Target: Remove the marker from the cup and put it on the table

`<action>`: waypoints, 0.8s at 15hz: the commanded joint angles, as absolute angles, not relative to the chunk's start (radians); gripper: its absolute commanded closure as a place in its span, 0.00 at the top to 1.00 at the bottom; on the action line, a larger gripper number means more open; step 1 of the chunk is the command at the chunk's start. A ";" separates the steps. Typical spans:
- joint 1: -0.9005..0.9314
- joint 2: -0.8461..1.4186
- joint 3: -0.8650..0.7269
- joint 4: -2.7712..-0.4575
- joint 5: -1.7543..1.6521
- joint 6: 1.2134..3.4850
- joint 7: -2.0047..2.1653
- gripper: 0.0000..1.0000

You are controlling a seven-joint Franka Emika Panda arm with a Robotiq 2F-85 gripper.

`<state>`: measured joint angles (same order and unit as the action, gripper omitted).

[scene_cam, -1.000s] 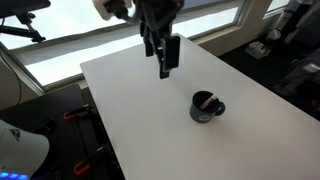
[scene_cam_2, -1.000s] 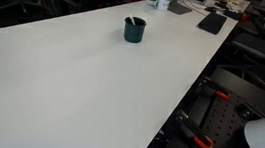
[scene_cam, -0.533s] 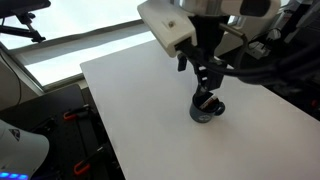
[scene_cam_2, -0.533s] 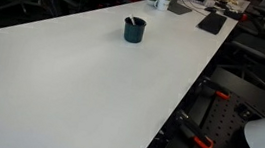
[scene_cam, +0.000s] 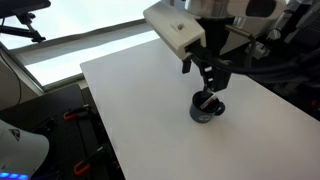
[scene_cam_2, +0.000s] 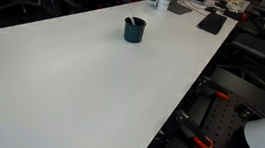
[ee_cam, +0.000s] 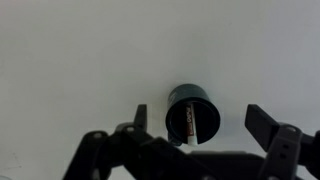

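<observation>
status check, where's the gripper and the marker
gripper open, hovering over cup. marker inside cup, not gripped. nothing seen in the way.

Can barely make out the marker (scene_cam_2: 131, 22) in the cup (scene_cam_2: 134, 31) in an exterior view: too small. In the wrist view, sees most of its length, label included, inside the cup.

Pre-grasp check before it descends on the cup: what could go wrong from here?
1. The open fingers straddle the whole cup, not just the marker; closing too low could clamp the cup instead.
2. The marker is thin and leans off-centre inside; the fingers may miss it or pinch it against the wall.
3. The cup stands loose on the table; a snagged marker could tip or drag it.
</observation>
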<state>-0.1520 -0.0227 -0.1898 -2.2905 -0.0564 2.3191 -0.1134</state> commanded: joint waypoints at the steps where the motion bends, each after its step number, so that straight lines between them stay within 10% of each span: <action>1: -0.154 0.049 -0.177 -2.232 -0.126 2.379 -0.092 1.00; 12: -0.192 0.337 -0.092 -1.960 0.038 2.513 -0.302 1.00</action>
